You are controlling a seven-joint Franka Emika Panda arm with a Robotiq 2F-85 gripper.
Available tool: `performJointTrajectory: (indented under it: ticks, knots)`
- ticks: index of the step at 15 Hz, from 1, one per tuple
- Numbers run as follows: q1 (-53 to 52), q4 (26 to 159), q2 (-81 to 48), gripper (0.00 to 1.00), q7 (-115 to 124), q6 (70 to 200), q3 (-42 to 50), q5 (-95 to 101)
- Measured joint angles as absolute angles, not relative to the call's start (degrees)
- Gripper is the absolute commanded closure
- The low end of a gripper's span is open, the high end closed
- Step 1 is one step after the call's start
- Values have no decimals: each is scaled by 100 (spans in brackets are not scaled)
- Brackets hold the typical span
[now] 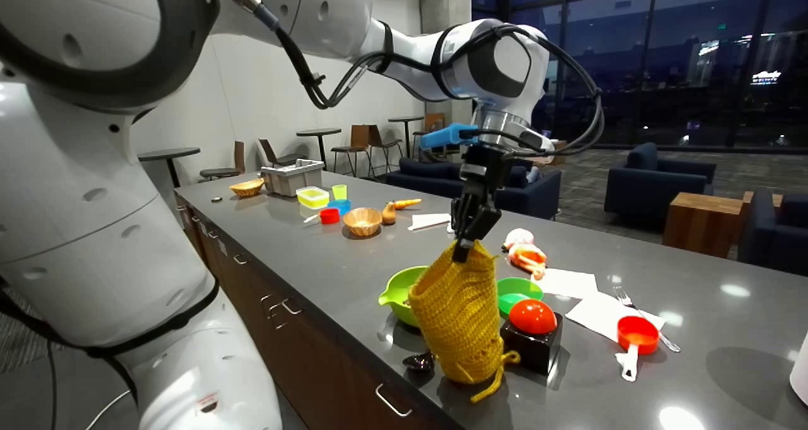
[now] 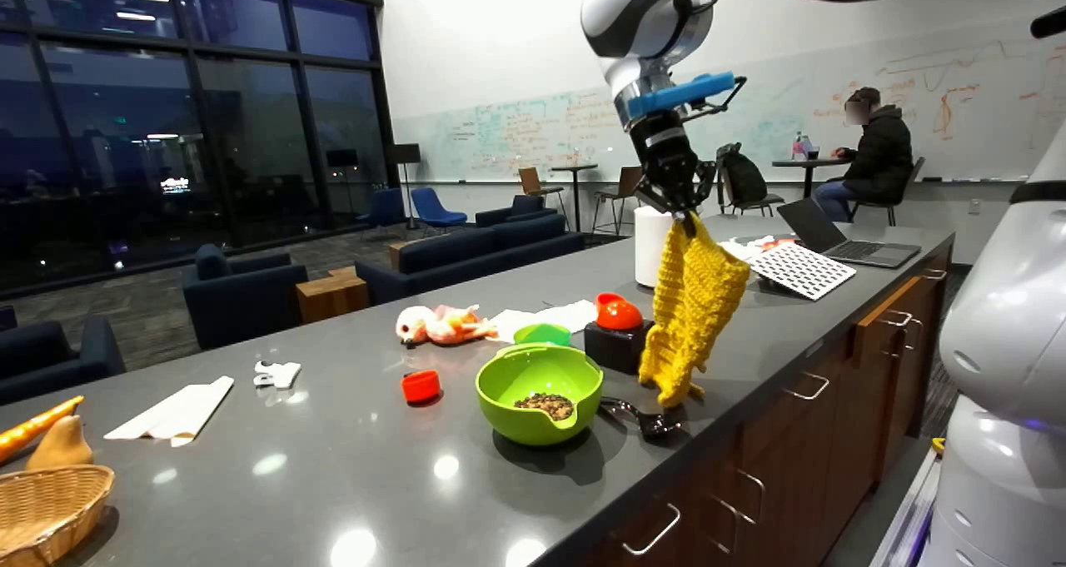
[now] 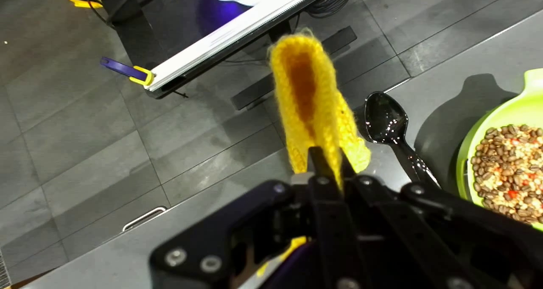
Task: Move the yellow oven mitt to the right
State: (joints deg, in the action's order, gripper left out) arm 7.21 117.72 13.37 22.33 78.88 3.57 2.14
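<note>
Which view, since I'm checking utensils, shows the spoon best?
Wrist view: the spoon is largest, head and some handle visible. Both exterior views show it smaller; in an exterior view mainly its head shows beside the mitt.

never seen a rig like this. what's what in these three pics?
The machine is a jointed white robot arm ending in a gripper, shut on the upper edge of a yellow oven mitt, which hangs from it. Both exterior views come from cameras outside the robot, looking at the same counter from different places. The wrist view comes from a camera on the arm's wrist, so it looks past the gripper into the mitt's opening. On the counter, a green bowl holds, among other things, what look like coffee beans; a black spoon lies beside the bowl. Nearby stands a black block with a rounded red object on top.
</note>
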Motion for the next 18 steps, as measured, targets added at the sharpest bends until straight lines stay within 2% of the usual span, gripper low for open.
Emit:
performJointTrajectory:
  ticks: [10, 18]
  knots:
    - [986, 12186, 808, 99, 1004, 8897, 911, 830]
    - [1012, 11990, -433, 99, 335, 9915, 1030, 857]
